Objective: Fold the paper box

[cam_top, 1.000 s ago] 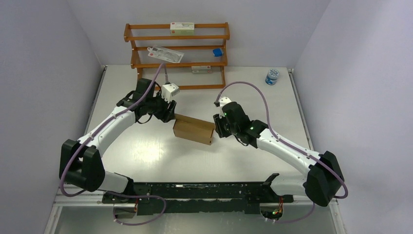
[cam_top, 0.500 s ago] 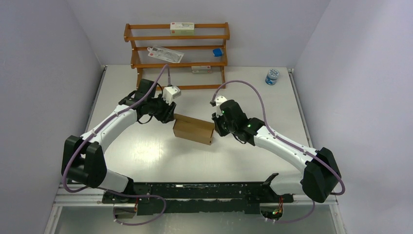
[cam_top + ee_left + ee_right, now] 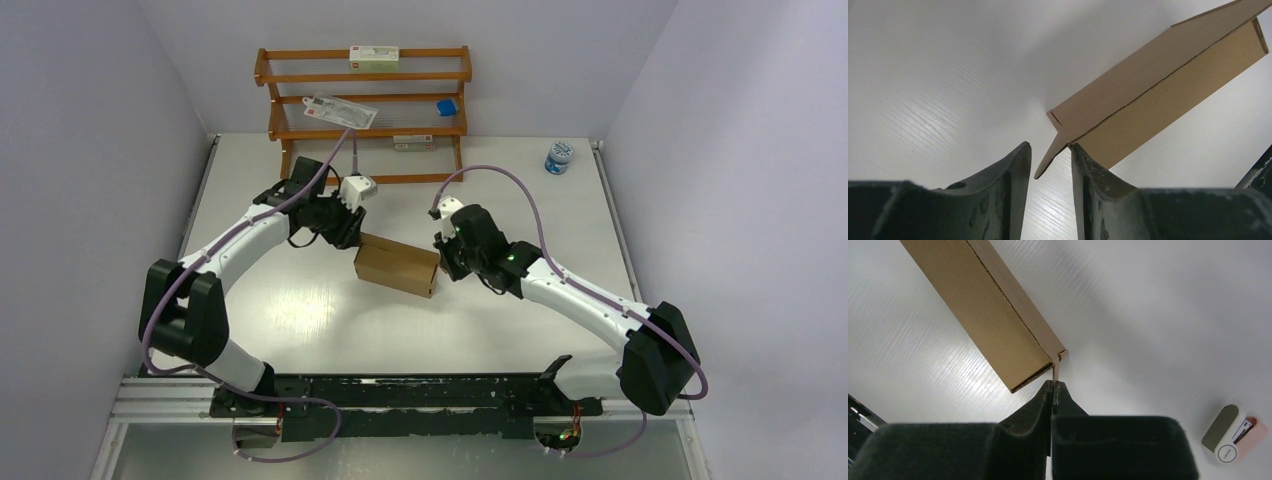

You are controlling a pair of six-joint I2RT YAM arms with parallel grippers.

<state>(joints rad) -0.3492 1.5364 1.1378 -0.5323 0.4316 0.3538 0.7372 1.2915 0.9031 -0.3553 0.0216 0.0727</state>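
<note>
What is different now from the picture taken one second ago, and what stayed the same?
The left arm's elbow swung inward and the left gripper edged nearer the paper box; its open fingers now stand on either side of an end flap. The right gripper shifted slightly toward the box, shut on the flap at the other end. The box, the rack and the jar did not move.

Matt cardbd paper box (image 3: 397, 266), glossy ribbed table (image 3: 300, 300), varnished wood rack (image 3: 300, 55)
</note>
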